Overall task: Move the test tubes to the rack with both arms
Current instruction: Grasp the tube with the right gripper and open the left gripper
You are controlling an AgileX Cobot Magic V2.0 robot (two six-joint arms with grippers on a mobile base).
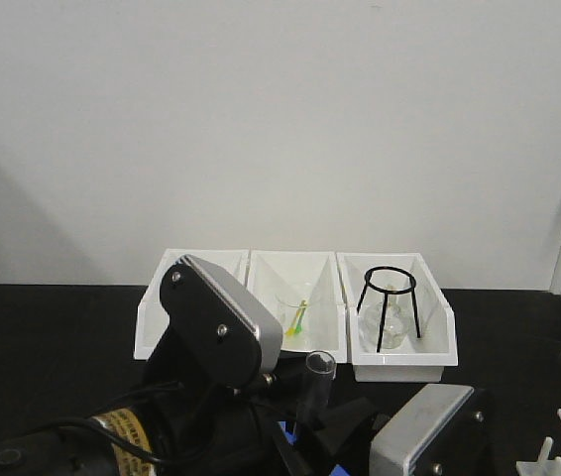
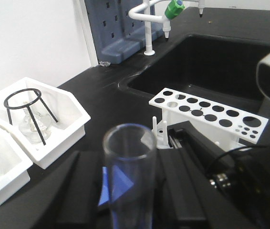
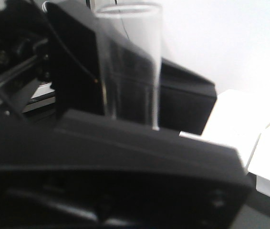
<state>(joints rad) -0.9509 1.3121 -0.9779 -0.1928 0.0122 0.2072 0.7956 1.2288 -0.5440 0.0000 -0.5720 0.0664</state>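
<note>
Glass tube (image 2: 128, 176) is standing upright, clamped in the left gripper (image 2: 128, 195), beside the right gripper (image 1: 352, 424), whose opening I cannot tell; the rack (image 2: 206, 112) is showing 0 tubes, so the transfer is apparently only beginning.

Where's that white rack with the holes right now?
In the left wrist view the rack sits right of centre on the black counter, in front of the sink, beyond the test tube; the front view shows its corner at bottom right.
</note>
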